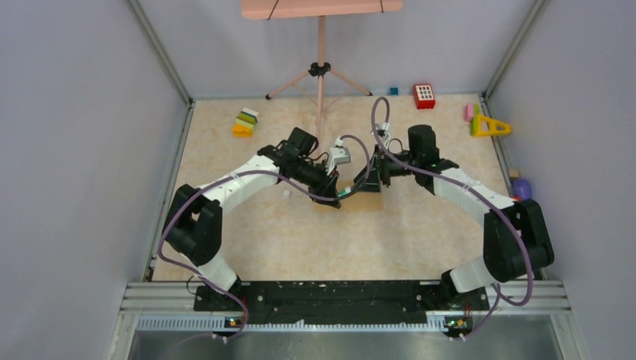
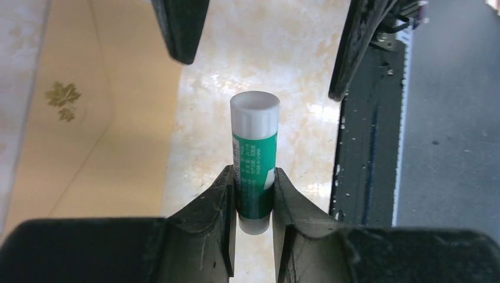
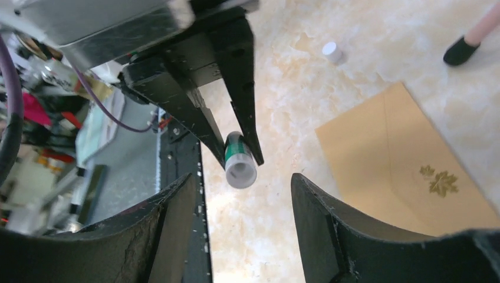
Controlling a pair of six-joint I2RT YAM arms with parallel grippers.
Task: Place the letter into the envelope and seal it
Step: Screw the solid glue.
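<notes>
the left gripper (image 2: 253, 177) is closed partway on a glue stick (image 2: 255, 147), its two fingers pinching the green body low down. the stick's white ribbed end sticks out past the fingertips.

the right gripper (image 3: 242, 181) faces it from the other side. its jaws stand wide, one finger on each side of the stick's white end, with clear space between them and it. it has hold of nothing. from the right wrist that white end looks like a round pale ring pointing at the camera.

the envelope (image 3: 386, 147) lies flat on the table (image 1: 262, 232), just beside the spot under the two grippers and about midway between the left and right edges. it is a plain brown paper rectangle, smooth and unwrinkled. the slanting edges of its triangular flap show as thin lines lying flat against the body. a small gold maple-leaf mark (image 3: 439, 181) sits on the flap near its point. whether the flap is stuck down cannot be told.

a small white cap (image 3: 332, 52) lies on the table to the left of the envelope, near a black tripod foot (image 3: 460, 52). toy blocks (image 1: 245, 122) sit along the far edge.
</notes>
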